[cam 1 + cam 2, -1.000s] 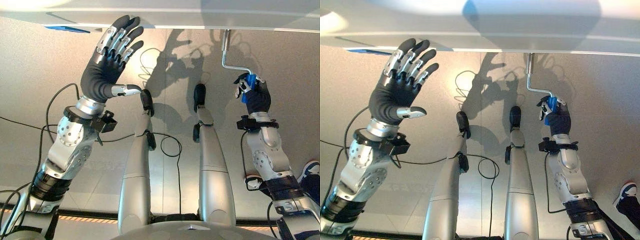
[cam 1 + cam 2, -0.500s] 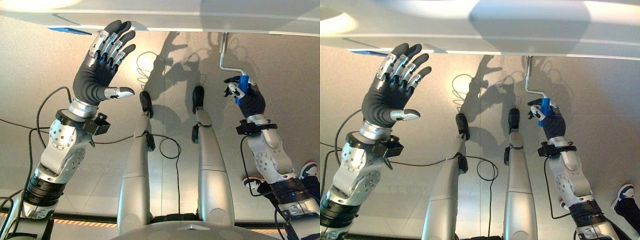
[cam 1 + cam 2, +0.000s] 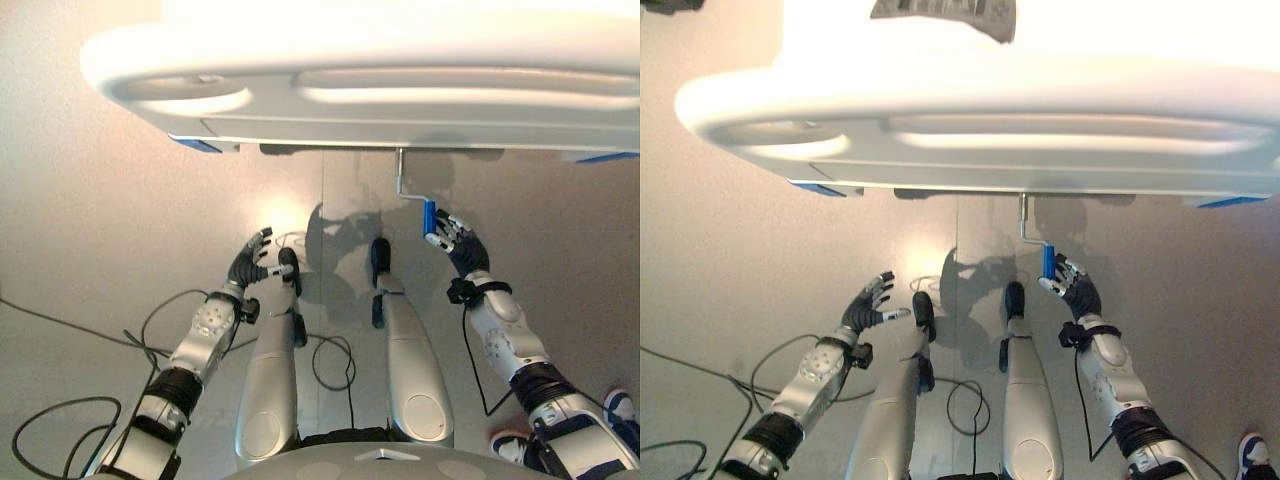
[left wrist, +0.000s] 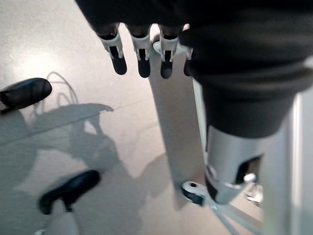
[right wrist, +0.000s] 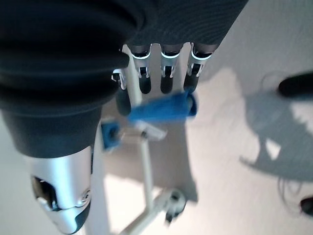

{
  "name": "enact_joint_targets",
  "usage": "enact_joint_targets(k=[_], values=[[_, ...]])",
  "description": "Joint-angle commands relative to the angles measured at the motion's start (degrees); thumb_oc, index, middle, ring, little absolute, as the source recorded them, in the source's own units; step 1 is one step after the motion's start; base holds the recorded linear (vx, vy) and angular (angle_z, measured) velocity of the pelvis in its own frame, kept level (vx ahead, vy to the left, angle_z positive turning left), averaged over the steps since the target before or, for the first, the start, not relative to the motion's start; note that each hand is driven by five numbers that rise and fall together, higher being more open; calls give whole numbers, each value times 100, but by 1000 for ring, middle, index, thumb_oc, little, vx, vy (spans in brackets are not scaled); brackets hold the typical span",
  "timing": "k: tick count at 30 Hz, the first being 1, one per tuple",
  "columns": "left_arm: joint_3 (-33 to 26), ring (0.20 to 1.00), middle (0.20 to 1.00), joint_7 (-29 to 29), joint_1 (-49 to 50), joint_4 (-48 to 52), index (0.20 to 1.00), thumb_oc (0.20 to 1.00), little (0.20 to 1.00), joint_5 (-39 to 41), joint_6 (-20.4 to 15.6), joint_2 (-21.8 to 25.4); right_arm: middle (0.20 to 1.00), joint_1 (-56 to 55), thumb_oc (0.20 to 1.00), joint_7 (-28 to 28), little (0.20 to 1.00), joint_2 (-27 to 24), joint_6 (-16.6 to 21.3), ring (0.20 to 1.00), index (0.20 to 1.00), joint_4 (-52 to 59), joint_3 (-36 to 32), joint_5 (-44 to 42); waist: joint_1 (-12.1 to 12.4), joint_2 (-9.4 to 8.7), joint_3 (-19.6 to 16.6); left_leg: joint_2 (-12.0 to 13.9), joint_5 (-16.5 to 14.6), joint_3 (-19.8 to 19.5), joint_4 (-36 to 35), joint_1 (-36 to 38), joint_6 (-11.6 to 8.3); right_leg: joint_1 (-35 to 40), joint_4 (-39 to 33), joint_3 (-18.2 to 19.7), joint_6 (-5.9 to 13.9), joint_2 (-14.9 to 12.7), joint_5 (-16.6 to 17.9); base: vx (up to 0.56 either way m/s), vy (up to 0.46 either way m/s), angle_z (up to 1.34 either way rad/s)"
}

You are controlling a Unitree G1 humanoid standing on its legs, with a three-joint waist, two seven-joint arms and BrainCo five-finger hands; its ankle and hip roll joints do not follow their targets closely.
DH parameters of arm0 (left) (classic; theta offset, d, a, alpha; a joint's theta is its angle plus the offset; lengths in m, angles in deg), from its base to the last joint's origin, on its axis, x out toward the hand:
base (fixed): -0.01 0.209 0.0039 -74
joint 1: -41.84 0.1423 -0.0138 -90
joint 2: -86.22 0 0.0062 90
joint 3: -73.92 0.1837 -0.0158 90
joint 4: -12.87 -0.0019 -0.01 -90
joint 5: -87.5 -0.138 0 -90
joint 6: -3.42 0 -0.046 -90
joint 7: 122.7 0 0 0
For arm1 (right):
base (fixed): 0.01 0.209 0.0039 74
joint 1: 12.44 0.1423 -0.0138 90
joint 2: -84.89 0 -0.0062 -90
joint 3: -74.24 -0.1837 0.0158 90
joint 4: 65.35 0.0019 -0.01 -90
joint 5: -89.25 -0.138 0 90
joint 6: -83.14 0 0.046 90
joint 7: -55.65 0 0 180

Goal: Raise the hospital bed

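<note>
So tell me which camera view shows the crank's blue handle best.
The right wrist view: the blue cylindrical crank handle sits close and large just past the right hand, whose straight fingers reach over it. Both eye views show it small below the white hospital bed's footboard, beside that hand. In the left wrist view I cannot make it out.

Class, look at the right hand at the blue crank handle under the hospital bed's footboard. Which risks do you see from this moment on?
1. The right hand lies beside the blue crank handle with straight fingers, not wrapped round it, so a turn could slip off.
2. The crank hangs just under the white footboard; the turning hand might knock it.
3. The left hand hangs open and low, bracing nothing.
</note>
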Motion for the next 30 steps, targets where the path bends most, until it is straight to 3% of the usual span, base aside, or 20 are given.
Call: enact_joint_targets(k=[1,5,6,9,14,20,30], values=[[-84,1000,1000,127,-8,-467,1000,1000,1000,-382,-73,5,1000,-45,1000,71,1000,-48,-1,1000,1000,-538,-150,121,148,-61,-163,-70,-546,-27,463,373,-86,472,-246,-297,356,47,281,67,-27,4],[-195,1000,1000,144,100,-1281,1000,1000,1000,-489,17,-220,1000,-15,1000,75,1000,212,-200,1000,1000,-1764,-352,123,217,-33,-491,-67,-562,-46,297,705,-95,859,-443,-340,362,56,256,116,-20,10],[-260,1000,1000,135,165,-1622,1000,1000,1000,-543,55,-303,1000,-26,1000,84,1000,251,-379,1000,1000,-2470,-414,413,259,3,-745,-68,-548,-82,192,891,-95,1077,-581,-380,365,53,262,77,-10,3],[-410,1000,1000,104,317,-1820,1000,1000,1000,-556,43,-323,1000,-203,1000,65,1000,270,-538,1000,1000,-2824,-364,964,293,-3,-987,-65,-543,-98,91,1108,-110,1336,-735,-419,371,63,262,103,-15,9],[-778,1000,1000,138,859,-1695,1000,1000,1000,-564,-27,-273,1000,-844,1000,260,1000,308,-614,1000,1000,-2641,-65,2310,346,-53,-1663,-21,-544,-112,-242,1798,-124,2023,-1107,-459,389,106,299,96,-5,7],[-992,1000,1000,175,1067,-2116,1000,1000,1000,-679,82,-444,1000,-1092,1000,187,1000,476,-689,1000,1000,-2584,-105,2395,372,-112,-2203,-13,-576,-32,-623,2420,-98,2603,-1457,-439,413,137,311,75,13,-1],[-984,1000,1000,186,1088,-2640,1000,1000,1000,-913,261,-732,1000,-1266,1000,254,1000,645,-796,1000,1000,-2932,-56,2778,361,-139,-2551,15,-618,-25,-771,2824,-91,3078,-1609,-512,379,138,256,55,11,-2]])
